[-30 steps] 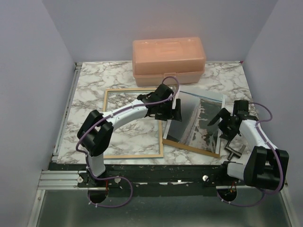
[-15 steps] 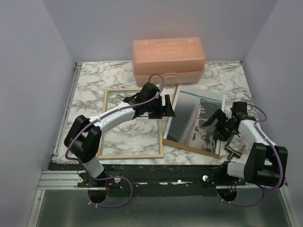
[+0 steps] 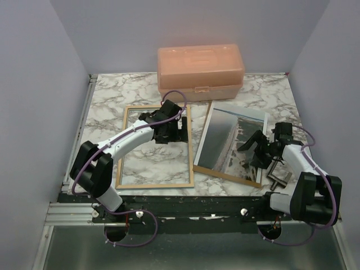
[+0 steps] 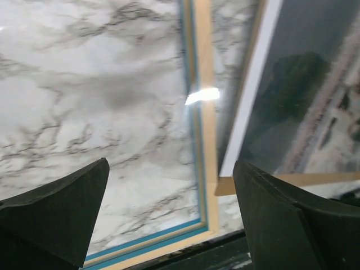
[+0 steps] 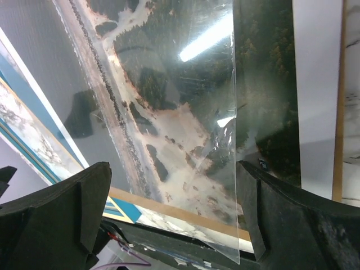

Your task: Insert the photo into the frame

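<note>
While I am reading the overhead view, I am recording the frame (image 3: 154, 184) as lying flat on the marble table (image 3: 107, 107), left of centre, wood-coloured side up, with the marbling showing through its pane. The left gripper (image 3: 169, 134) is hovering over the frame's far right portion, inside the right rim, and its fingers are spread wide with nothing between them. In the left wrist view I am seeing that gripper (image 4: 171, 169) looking down on the right rim (image 4: 203, 146), which is showing a blue strip along its inner edge, with the photo (image 4: 304, 95) just beyond it. The photo (image 3: 222, 140) is lying picture side up on a brown backing board (image 3: 225, 174), just right of the frame. The board's near left corner (image 4: 270, 181) is meeting the rim, though I cannot tell whether it is touching or overlapping. The right gripper (image 3: 252, 152) is hanging over the photo's right half, and I am noting its fingers as parted and gripping nothing. From the right wrist, that gripper (image 5: 173, 169) is looking down at the print (image 5: 169, 112), and a clear creased sheet (image 5: 225, 140) is covering part of it. A peach plastic box (image 3: 199, 67) is sitting at the far edge, behind both items.
</note>
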Action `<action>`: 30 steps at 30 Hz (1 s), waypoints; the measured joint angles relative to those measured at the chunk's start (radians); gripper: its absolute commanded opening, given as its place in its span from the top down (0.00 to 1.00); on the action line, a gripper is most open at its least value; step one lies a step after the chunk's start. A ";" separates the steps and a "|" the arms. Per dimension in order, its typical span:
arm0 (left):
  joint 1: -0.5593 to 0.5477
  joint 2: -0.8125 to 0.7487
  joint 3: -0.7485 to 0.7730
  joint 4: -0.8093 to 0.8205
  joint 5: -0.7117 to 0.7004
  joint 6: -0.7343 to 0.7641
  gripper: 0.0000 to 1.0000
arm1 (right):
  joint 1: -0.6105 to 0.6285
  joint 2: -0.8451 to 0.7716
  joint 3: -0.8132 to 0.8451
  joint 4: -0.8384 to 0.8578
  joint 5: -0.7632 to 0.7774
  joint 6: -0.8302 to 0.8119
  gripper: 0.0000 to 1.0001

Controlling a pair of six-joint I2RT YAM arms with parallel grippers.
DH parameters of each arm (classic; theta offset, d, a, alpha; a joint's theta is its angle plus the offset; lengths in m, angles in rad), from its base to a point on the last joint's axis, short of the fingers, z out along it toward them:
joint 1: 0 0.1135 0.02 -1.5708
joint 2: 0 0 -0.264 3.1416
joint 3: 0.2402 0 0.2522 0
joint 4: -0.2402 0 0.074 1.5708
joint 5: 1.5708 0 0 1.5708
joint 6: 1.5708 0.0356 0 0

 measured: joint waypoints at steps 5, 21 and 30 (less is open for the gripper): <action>0.029 0.000 0.000 -0.078 -0.095 0.016 0.04 | 0.000 -0.029 0.001 -0.001 0.044 0.015 0.00; 0.119 0.039 -0.179 0.195 0.213 0.005 0.11 | 0.000 0.015 0.036 0.011 0.070 0.014 0.00; 0.127 0.142 -0.228 0.427 0.450 -0.051 0.21 | 0.000 0.042 0.013 0.036 0.031 0.014 0.00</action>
